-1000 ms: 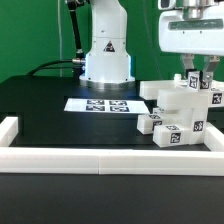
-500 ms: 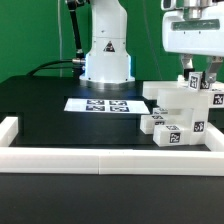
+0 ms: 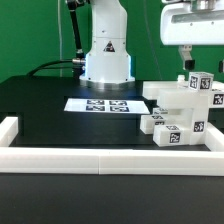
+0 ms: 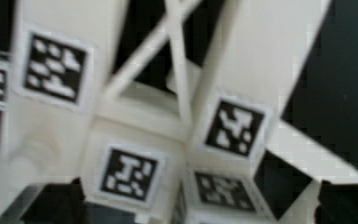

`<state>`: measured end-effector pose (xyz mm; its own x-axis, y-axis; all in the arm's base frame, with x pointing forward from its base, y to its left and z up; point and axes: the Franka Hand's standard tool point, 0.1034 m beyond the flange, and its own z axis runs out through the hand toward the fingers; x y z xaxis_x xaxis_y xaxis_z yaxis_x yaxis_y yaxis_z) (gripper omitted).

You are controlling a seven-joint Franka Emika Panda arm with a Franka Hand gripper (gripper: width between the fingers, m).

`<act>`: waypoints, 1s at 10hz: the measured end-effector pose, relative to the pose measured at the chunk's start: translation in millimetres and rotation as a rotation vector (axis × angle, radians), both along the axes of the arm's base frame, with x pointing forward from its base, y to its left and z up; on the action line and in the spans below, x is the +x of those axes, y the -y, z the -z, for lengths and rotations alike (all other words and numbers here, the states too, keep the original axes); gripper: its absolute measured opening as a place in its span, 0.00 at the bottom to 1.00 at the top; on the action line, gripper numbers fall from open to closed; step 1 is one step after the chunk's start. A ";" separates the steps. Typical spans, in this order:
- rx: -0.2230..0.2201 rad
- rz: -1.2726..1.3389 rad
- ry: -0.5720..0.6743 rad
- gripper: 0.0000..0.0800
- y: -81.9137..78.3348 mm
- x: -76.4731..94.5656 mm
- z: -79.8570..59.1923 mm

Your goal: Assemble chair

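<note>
Having been raised off the chair [image 3: 185, 108] at the exterior view's right, the gripper [image 3: 186, 58] is seen empty above it, its jaws open; the marker tags [image 4: 233, 125] are shown close-up only by the wrist view.

The thin flat white marker board [image 3: 100, 104] lies on a matte black flat worktop [image 3: 40, 105]. In front of the marker board a low white border rail [image 3: 100, 156] edges the worktop, turning a corner at the exterior view's left. Behind the marker board rises a plain green wall [image 3: 30, 35]. Light falls evenly.
</note>
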<state>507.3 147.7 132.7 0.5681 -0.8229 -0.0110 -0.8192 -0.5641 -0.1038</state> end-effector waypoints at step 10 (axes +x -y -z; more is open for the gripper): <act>0.019 -0.135 0.031 0.81 5.4 -20.7 -2.4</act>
<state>486.6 142.3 135.1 0.6742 -0.7386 -0.0063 -0.7319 -0.6669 -0.1396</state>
